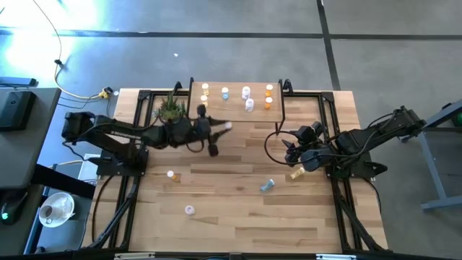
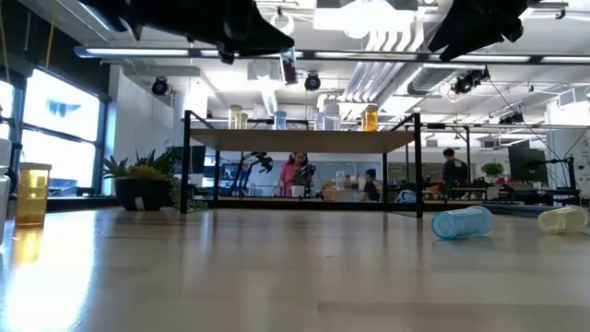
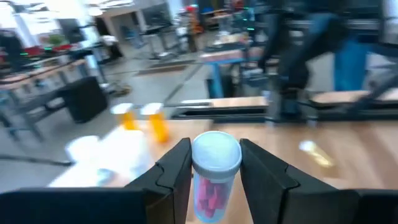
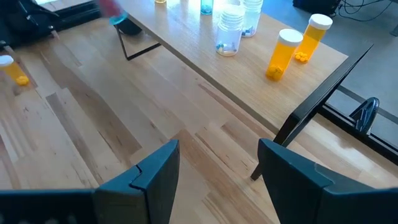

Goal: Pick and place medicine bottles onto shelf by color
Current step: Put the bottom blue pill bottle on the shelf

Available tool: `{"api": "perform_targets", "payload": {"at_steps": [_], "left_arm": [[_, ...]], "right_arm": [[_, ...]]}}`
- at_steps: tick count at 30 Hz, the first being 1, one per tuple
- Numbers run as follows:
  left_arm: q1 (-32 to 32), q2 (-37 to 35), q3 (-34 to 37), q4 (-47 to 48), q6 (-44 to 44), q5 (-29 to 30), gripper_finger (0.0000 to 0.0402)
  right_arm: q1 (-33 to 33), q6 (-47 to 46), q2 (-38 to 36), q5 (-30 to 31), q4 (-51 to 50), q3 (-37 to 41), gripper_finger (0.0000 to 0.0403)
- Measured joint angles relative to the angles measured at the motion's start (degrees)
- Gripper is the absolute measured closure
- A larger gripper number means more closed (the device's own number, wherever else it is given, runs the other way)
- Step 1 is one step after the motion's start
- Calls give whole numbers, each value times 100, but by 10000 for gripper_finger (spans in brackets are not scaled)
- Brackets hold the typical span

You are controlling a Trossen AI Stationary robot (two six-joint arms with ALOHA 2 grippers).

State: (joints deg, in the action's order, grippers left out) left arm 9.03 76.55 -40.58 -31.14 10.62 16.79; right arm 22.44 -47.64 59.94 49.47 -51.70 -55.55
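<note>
The shelf [image 1: 234,108] stands at the table's far edge with several medicine bottles upright on its top: yellow [image 1: 205,90], blue [image 1: 224,92], white [image 1: 246,92] and orange [image 1: 269,89]. My left gripper [image 1: 220,128] hovers level just in front of the shelf, shut on a clear bottle with pink pills and a white cap [image 3: 208,193]. At the right, my right gripper [image 1: 292,155] is raised and stands open [image 4: 217,168] with nothing between its fingers, looking down at the shelf's right end [image 4: 205,68]. My left gripper pinches the bottle's body just under the white cap [image 3: 198,180] between its two fingers [image 3: 177,165]. The fingers come level from the table's left. The bottle stands upright in the hold, cap up, lifted clear of the table [image 2: 289,66].
A potted plant [image 1: 171,110] sits left of the shelf. On the table stand an orange bottle [image 1: 172,174] and a pale one [image 1: 189,210]. A blue bottle [image 1: 267,185] and a yellowish one [image 1: 296,173] lie on their sides below my right gripper.
</note>
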Motion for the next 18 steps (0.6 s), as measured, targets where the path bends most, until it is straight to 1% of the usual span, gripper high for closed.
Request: {"api": "perform_targets", "payload": {"at_steps": [2,8,13,18], "left_arm": [[307,-41,2,-5,-5,-146,294],[1159,-32,2,13,-386,-553,295],[1639,-4,-16,43,-520,-748,295],[1881,-4,-551,872,-550,-783,295]], "right_arm": [[0,-15,-2,1,9,0,194],[0,-27,-2,2,11,0,194],[-4,-18,-2,2,10,0,194],[-7,8,-2,86,11,0,194]]}}
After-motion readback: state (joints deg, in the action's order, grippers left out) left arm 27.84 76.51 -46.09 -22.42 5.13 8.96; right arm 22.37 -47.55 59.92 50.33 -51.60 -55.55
